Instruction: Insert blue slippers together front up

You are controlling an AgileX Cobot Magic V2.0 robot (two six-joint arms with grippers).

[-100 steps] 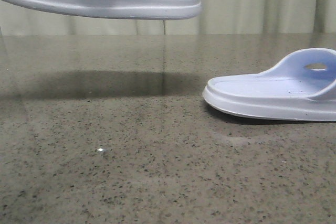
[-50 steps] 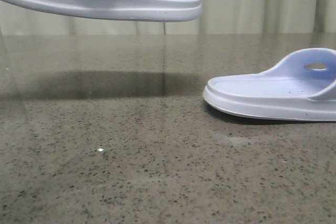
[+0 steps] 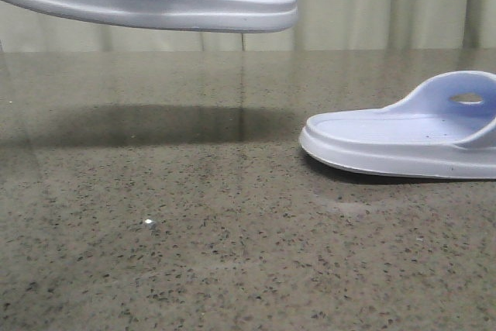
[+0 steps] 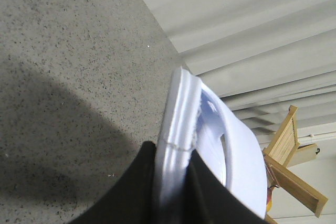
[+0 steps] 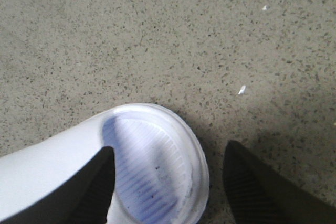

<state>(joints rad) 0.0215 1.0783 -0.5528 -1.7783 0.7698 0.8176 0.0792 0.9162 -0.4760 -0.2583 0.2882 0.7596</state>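
One pale blue slipper [image 3: 155, 1] hangs in the air at the upper left of the front view, sole down, level. My left gripper [image 4: 173, 163] is shut on the edge of its sole [image 4: 181, 114]. The other blue slipper [image 3: 403, 137] lies flat on the speckled table at the right, strap to the right. My right gripper [image 5: 168, 182] is open just above it; one finger [image 5: 97, 182] is over the strap and ribbed footbed [image 5: 152, 166], the other finger [image 5: 252, 182] is over bare table beyond the slipper's rounded end. Neither gripper shows in the front view.
The speckled grey-brown stone table [image 3: 194, 230] fills the lower front view, with a pale curtain [image 3: 372, 5] behind it. A wooden frame [image 4: 294, 166] stands beyond the table's far edge in the left wrist view.
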